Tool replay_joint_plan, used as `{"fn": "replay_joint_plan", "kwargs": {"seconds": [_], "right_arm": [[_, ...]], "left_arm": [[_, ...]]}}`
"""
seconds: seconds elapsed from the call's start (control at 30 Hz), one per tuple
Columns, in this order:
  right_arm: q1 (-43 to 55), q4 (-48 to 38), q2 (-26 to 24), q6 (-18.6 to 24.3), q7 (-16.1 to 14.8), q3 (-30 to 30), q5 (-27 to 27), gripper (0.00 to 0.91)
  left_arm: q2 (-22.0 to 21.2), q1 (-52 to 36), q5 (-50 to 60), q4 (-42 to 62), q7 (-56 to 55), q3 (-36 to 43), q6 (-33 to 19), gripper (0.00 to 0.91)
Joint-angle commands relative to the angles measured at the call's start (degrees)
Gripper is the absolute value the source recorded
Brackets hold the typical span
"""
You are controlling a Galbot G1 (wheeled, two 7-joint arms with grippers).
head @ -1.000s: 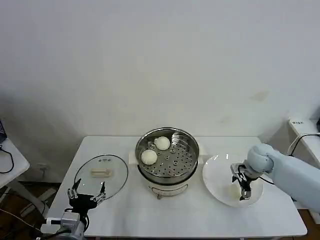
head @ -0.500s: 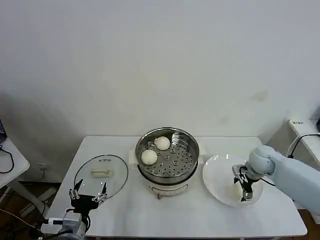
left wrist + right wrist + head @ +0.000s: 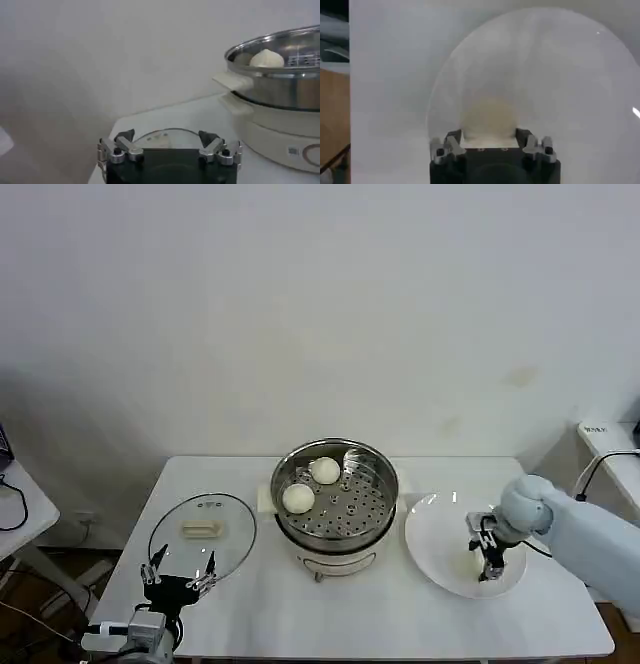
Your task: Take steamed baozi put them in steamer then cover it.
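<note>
The steamer [image 3: 335, 506] stands mid-table, with two steamed baozi [image 3: 323, 471] [image 3: 298, 498] on its perforated tray. One of them [image 3: 266, 59] peeks over the steamer rim [image 3: 280, 85] in the left wrist view. On the white plate [image 3: 440, 544] to the right, my right gripper [image 3: 488, 562] [image 3: 488, 136] is down and closing around another baozi [image 3: 490, 115], a finger to each side. The glass cover [image 3: 200, 532] [image 3: 150, 136] lies flat to the left of the steamer. My left gripper [image 3: 180, 577] [image 3: 166, 137] hovers open at the cover's near edge, holding nothing.
The white table's front edge [image 3: 350, 652] runs close below both grippers. A wall rises behind the table. A side table [image 3: 20, 504] stands at far left and a shelf with a cable [image 3: 605, 444] at far right.
My right gripper has sunk slightly onto the plate and closed in on the baozi. My left gripper has drifted a little toward the table's front edge.
</note>
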Motion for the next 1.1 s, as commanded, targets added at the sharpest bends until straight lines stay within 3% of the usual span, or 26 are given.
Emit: {"fn": "replay_joint_plan", "kwargs": {"seconds": [0.03,0.13,0.27,0.57,0.93,1.1], "right_arm": [[0.5,0.6,-0.5,0.0,0.3,1.5,0.7,0.655],[4.9,1.8,-1.3,-0.2,-0.3,0.6,2.7,0.655],[12.7,2.4,-2.2,-0.4,-0.9,-5.2,5.6,0.655],[25.0,4.2,-2.4,-1.7,-1.6,-5.4,12.4,0.655],[41.2,-5.2,11.4,-1.4,-4.0,-5.4,17.9,0.655],[43.2,-7.6,17.0,-1.0,-4.4,-6.3,18.8,0.655]], "left_arm": [[0.0,0.0,0.0,-0.1,0.0,0.0,0.0,0.907],[0.2,-0.1,0.0,-0.1,0.0,0.1,0.0,0.907],[-0.1,-0.2,-0.1,-0.2,0.0,0.2,0.0,0.907],[-0.1,0.0,-0.1,-0.9,0.0,0.5,-0.1,0.907],[-0.1,0.7,-0.1,-1.5,-0.1,0.0,-0.1,0.907],[-0.2,0.8,-0.2,-2.0,-0.1,-0.4,-0.1,0.907]]}}
